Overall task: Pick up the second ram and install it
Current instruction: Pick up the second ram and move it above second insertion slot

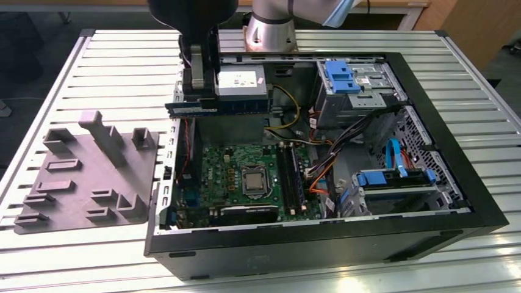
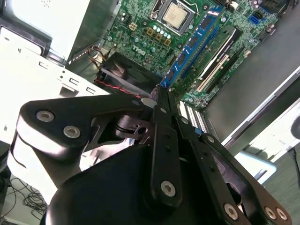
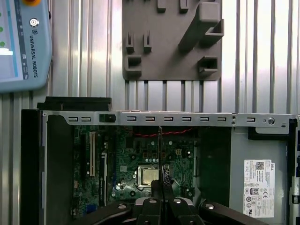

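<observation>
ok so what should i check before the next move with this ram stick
1. hand clamped on second ram: ok
2. blue stick seated on motherboard: ok
3. free slot beside the blue stick: ok
4. second ram above that slot: not ok, in the exterior view it hangs by the power supply
5. slot latches open: cannot tell

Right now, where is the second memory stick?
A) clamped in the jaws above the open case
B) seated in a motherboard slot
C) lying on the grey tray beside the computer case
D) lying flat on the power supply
A: in the exterior view the memory stick is clamped in the jaws, held in the air over the open computer case.
</observation>
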{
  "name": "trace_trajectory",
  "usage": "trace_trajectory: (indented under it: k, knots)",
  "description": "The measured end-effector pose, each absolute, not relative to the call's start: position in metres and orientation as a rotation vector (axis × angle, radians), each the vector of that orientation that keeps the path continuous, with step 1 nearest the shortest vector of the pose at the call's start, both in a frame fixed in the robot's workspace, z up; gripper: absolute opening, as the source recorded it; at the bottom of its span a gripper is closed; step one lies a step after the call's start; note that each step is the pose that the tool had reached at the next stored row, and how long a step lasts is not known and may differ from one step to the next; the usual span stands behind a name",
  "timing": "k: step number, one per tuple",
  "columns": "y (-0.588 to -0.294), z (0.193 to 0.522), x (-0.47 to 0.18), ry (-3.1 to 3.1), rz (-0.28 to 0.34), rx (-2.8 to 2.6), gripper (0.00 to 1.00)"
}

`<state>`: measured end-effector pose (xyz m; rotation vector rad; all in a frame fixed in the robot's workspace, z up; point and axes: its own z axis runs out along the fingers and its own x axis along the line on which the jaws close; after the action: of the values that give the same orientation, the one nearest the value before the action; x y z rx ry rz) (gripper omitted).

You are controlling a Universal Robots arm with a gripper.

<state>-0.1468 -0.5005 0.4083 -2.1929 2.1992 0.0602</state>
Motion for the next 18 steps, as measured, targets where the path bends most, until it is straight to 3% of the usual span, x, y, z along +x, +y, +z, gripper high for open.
trace_trajectory:
  k: [18]
  knots:
    - [-0.5, 0.406, -0.134, 2.199, 0.061, -2.193, 0.12]
